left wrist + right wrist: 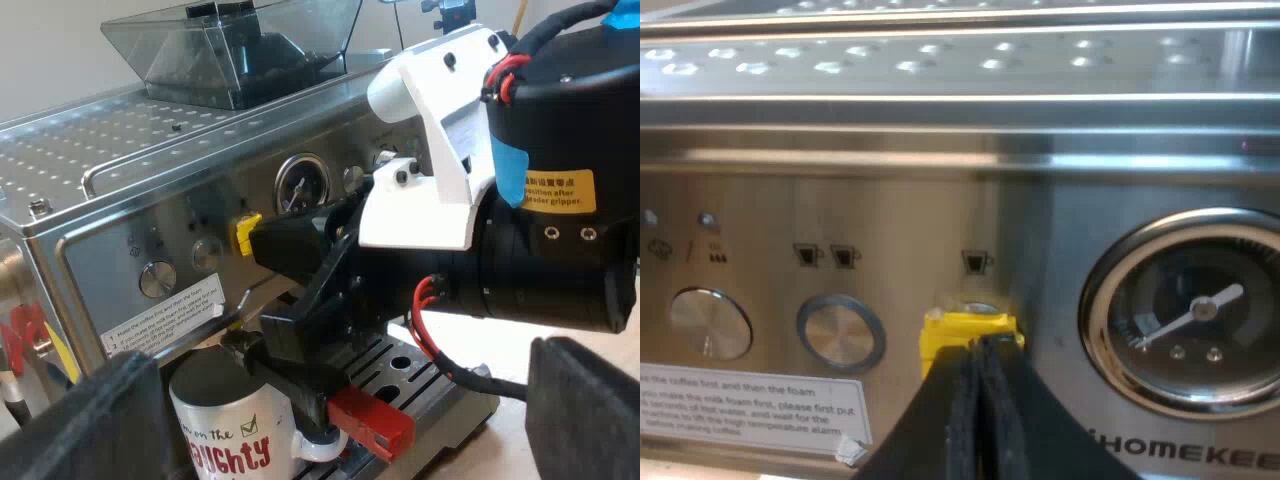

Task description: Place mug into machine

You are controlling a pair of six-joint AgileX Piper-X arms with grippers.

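The espresso machine reads "iHOMEKEE…" under its pressure gauge. A white label on its front says "…the coffee first and then the foam". A yellow sticker on the right arm ends in "gripper." The mug carries "on the" in black and big red letters ending "UGHTY".

The mug stands on the drip tray at the machine's front. It is below the right gripper and just ahead of the left gripper, between that one's spread fingers.

The right gripper's fingers are pressed together with nothing between them, and their tips touch a yellow tab on the panel. The left gripper's fingers stand well apart and hold nothing. The holder's dark handle crosses just above the mug's rim, with its red end beside the mug.
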